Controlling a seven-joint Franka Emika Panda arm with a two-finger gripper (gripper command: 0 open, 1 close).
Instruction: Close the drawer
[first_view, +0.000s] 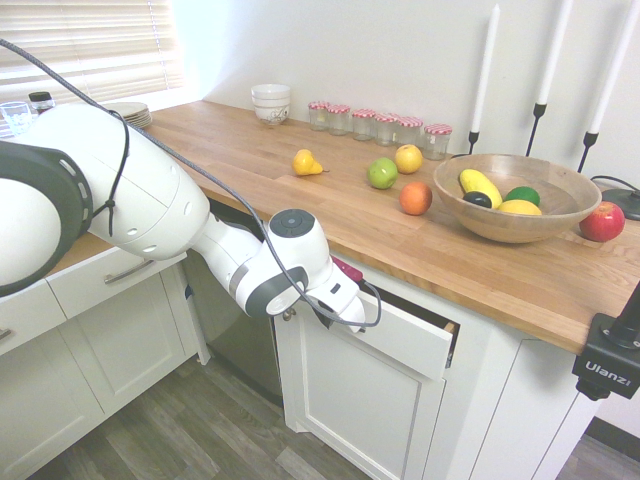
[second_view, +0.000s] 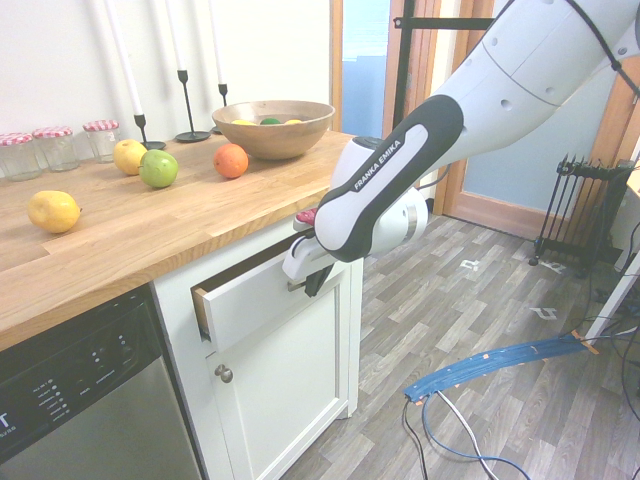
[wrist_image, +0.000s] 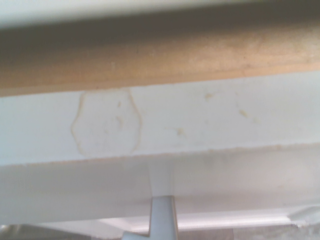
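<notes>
The gripper (second_view: 312, 272), fingers pressed together and holding nothing, sat against the white front of the drawer (second_view: 250, 300), by its silver bar handle (wrist_image: 162, 220), which showed close up in the wrist view. The drawer lay directly beyond the fingers, projecting slightly from the cabinet under the wooden countertop (first_view: 330, 215). Its long axis ran along the counter edge; its front faced the room, so the closing push probably ran straight inward.
</notes>
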